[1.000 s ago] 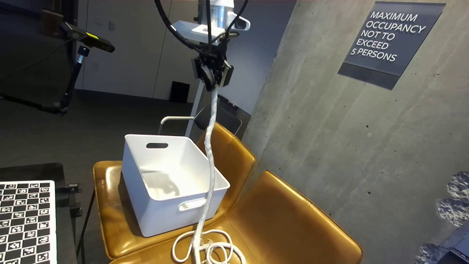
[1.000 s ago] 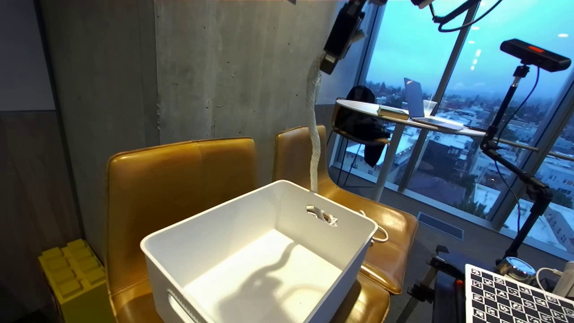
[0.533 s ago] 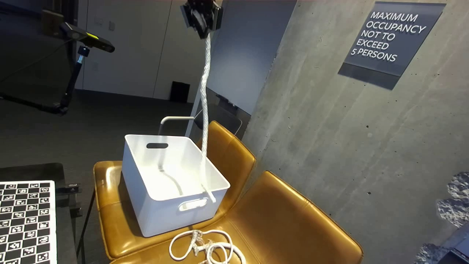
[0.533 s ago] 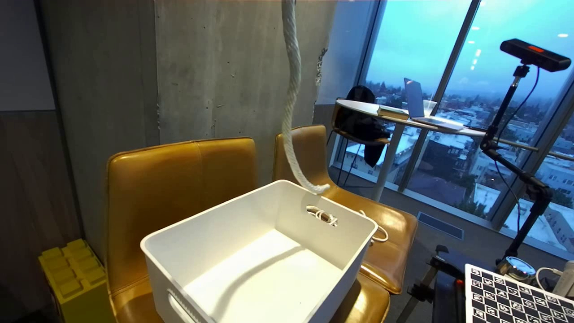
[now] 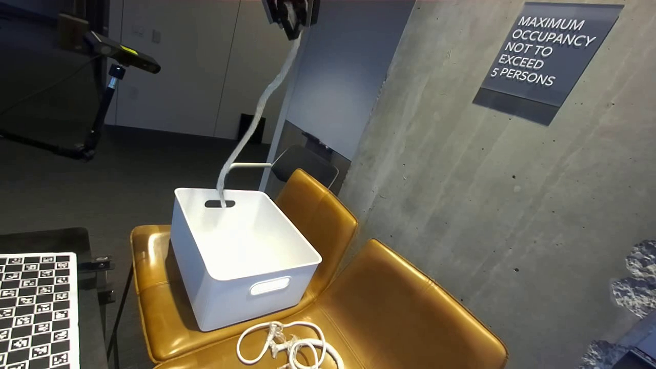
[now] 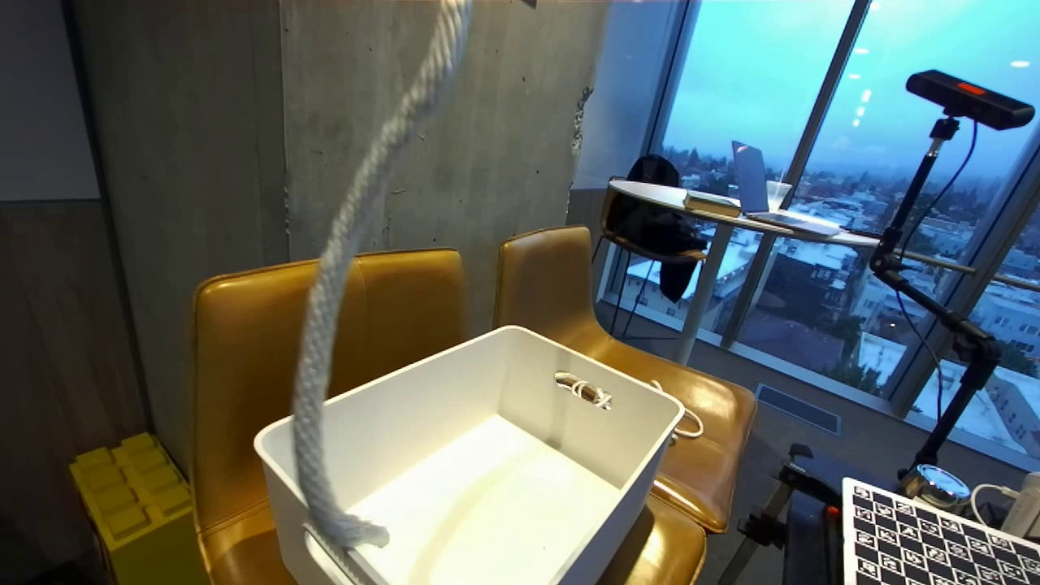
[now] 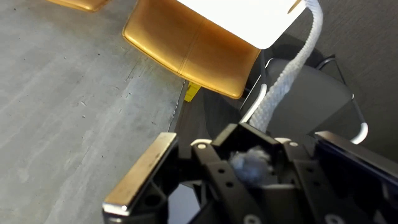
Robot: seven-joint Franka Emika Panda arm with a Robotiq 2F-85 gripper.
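Gripper [image 7: 241, 129] clamped narrow on a thick white rope [image 5: 260, 105], a blurred stub of it showing inside the grip in the wrist view; below, the rope hangs in a curve, free end down at one handle slot [image 5: 211, 203] of a white bin [image 5: 220, 302]; touching the bin or just above it, cannot tell. Bin stands upright on a tan chair [image 5: 151, 302]; thinner white cord [image 5: 277, 333] lies loosely coiled on the neighbouring chair [image 5: 410, 307]
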